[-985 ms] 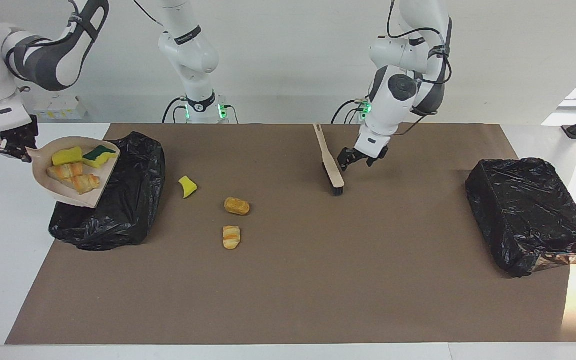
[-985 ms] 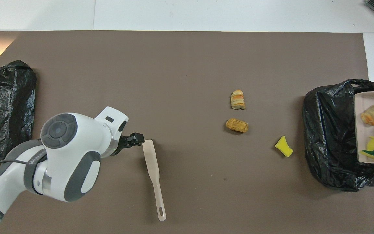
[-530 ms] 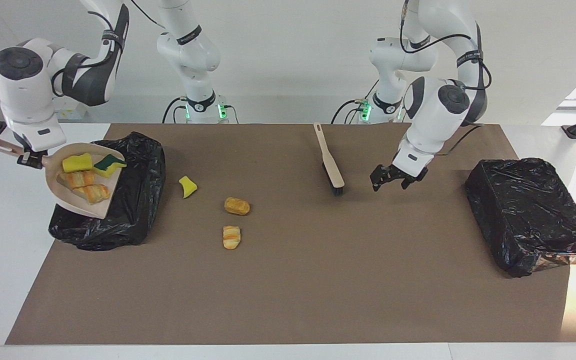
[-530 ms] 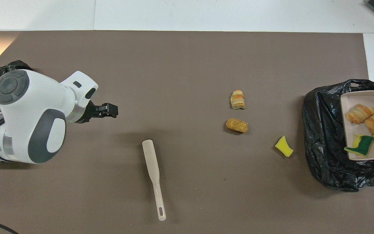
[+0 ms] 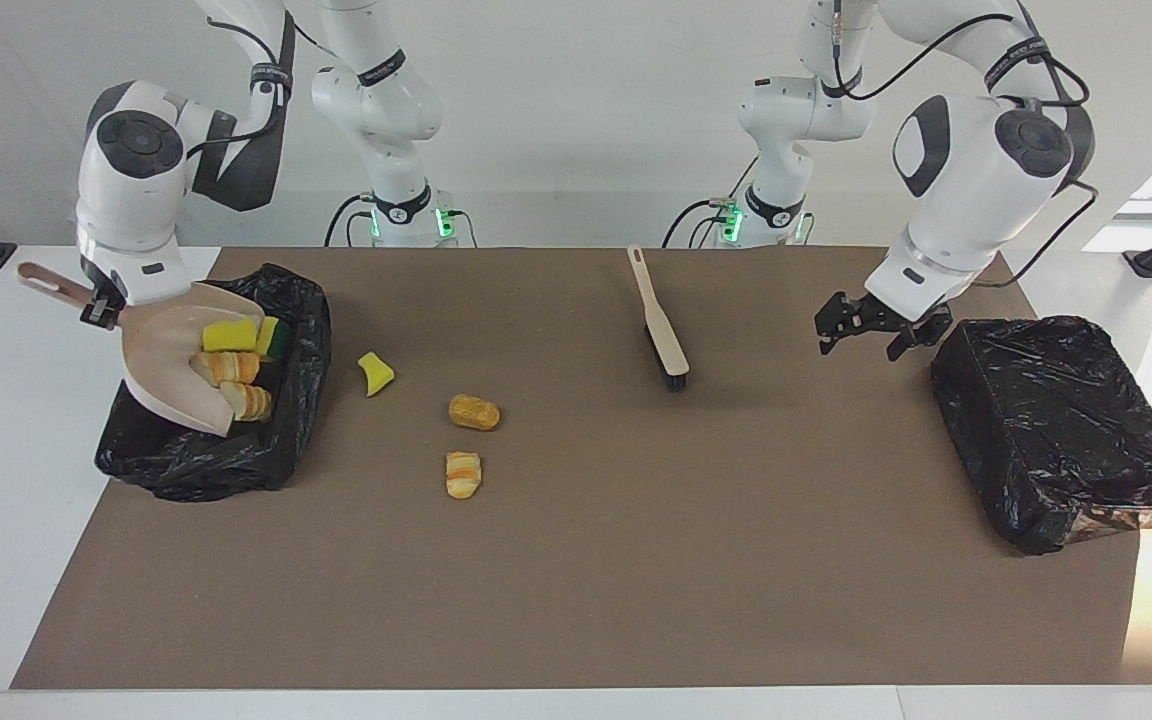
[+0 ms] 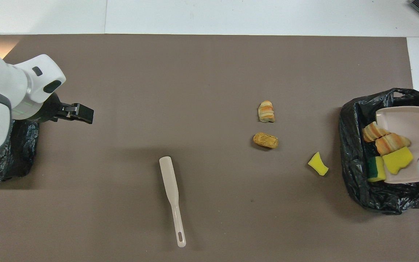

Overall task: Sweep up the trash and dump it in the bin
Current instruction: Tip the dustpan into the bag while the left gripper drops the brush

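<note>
The right gripper [image 5: 96, 310] is clamped on the handle of the beige plastic dustpan [image 5: 171, 375], tilted over the open black bag-lined bin [image 5: 276, 440] at the right arm's end of the table [image 5: 576, 600]. Four trash pieces [image 5: 234, 365] slide at its lip; a yellow foam wedge [image 5: 374, 373], a striped bread-like roll and a plain golden-brown piece lie on the brown mat. The beige long-handled brush [image 5: 658, 318] lies mid-table. The left gripper [image 5: 871, 335], wide open and empty, hangs beside a second black bagged bin [image 5: 1056, 430].
</note>
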{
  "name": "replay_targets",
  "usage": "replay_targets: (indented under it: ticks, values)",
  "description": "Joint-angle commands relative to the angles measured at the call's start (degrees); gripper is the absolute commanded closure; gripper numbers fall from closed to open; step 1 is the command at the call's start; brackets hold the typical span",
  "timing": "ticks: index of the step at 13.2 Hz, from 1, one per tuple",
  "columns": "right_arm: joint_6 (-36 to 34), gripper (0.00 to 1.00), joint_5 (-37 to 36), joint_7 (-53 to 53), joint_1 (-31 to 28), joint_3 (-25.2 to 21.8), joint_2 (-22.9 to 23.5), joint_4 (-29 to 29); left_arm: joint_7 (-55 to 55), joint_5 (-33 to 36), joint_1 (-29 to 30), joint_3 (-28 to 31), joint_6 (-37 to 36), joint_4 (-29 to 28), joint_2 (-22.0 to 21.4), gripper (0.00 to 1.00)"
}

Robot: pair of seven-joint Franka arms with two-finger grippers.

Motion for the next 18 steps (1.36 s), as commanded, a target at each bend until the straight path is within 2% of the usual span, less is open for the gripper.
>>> replay_targets:
  ticks: [1, 4, 7, 11, 15, 18]
  values:
    - [-3.6, 1.00, -3.2, 4.6, 0.8, 0.4, -2.1, -1.0, 4.9, 1.7, 2.2, -0.5, -5.6, 2.2, -2.2, 0.00]
    - [-5.0, 1.00, -5.3, 3.9, 0.8, 0.4, -3.8, -0.5, 4.5, 1.6, 2.7, -0.5, -6.3, 2.0, -3.7, 0.00]
    - [-8.2, 1.00, -5.4, 4.0, 1.2, 0.6, -3.9, 1.9, 0.0, 1.6, 4.2, -0.5, -5.8, 1.6, -3.8, 0.00]
    - [-9.4, 1.00, -5.2, 2.8, 1.1, 0.5, -4.1, 3.5, 0.6, 1.6, 5.0, -0.5, -3.7, 1.4, -3.7, 0.00]
    - [-11.3, 1.00, -2.9, 3.5, 1.1, 0.6, -4.3, 4.8, 0.1, 1.0, 6.9, -0.5, -5.8, 6.4, -0.8, 0.00]
    - [-11.9, 1.00, 1.0, 6.5, 1.2, 0.9, -4.2, 5.0, 0.5, 1.1, 7.0, -0.5, -5.1, 5.5, -1.4, 0.00]
